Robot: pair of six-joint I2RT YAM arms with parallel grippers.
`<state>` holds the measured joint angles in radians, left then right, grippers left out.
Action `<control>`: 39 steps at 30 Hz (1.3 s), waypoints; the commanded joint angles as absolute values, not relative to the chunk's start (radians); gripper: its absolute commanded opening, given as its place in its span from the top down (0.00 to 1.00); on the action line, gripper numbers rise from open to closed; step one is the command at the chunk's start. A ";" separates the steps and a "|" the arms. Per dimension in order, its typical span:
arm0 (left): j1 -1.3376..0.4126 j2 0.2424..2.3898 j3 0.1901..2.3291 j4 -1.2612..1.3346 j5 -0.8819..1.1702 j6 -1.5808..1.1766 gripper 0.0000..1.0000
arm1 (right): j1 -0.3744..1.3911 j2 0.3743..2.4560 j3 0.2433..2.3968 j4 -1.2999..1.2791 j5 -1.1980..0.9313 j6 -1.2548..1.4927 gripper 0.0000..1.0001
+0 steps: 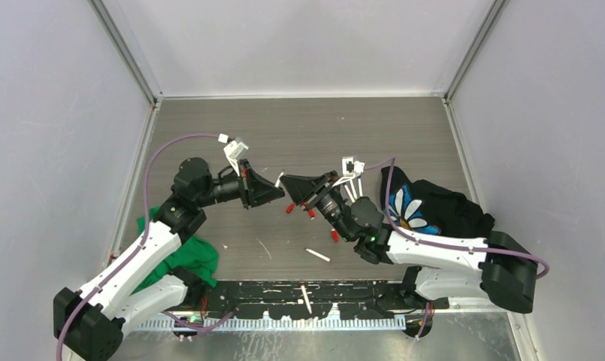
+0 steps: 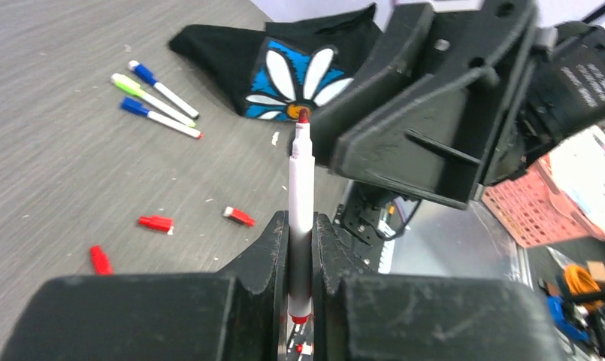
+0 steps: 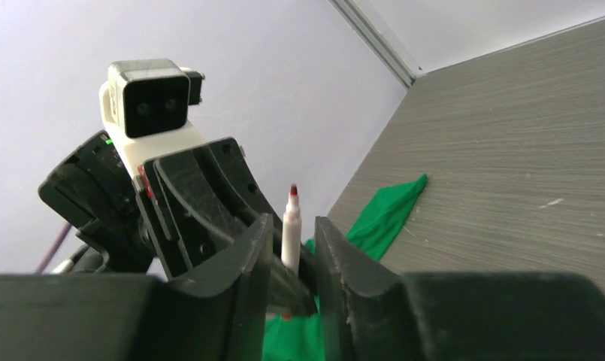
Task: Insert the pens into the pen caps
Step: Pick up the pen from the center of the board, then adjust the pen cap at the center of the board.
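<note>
The grey table (image 1: 299, 128) carries a black cloth (image 1: 442, 207) with a daisy print on the right side and a green cloth (image 1: 186, 256) beside the left arm. Over the middle the two arms meet nose to nose. The left gripper (image 2: 301, 226) is clamped on a red-tipped pen (image 2: 301, 173), whose bare tip points up. The right gripper's fingers stand a narrow gap apart, and from its wrist view the pen shows through the gap. Three capped pens (image 2: 152, 99), two blue and one lime, lie together near the black cloth. On the table below the grippers lie three red caps (image 2: 156, 222) (image 2: 240, 216) (image 2: 100, 259), apart from one another.
</note>
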<state>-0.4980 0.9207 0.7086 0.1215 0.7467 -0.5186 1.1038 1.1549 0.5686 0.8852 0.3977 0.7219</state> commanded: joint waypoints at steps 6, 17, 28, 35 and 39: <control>-0.482 0.804 0.786 -0.034 0.510 -0.367 1.00 | 1.113 0.952 0.683 0.257 0.487 0.549 0.35; -0.457 0.757 0.807 -0.106 0.430 -0.298 1.00 | 0.767 1.113 0.868 -0.398 0.129 0.451 0.27; -0.456 0.785 0.816 -0.100 0.479 -0.302 1.00 | 0.772 1.445 0.988 -0.407 0.048 0.274 0.42; -0.456 0.780 0.815 -0.101 0.480 -0.300 1.00 | 0.792 1.580 1.030 -0.353 0.047 0.199 0.44; -0.456 0.776 0.815 -0.102 0.479 -0.298 1.00 | 0.817 1.633 1.048 -0.340 0.061 0.192 0.44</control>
<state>-0.4618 0.7883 0.7696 -0.1261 0.4671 -0.3199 0.7952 1.6070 0.9916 -0.3965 0.0578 0.2340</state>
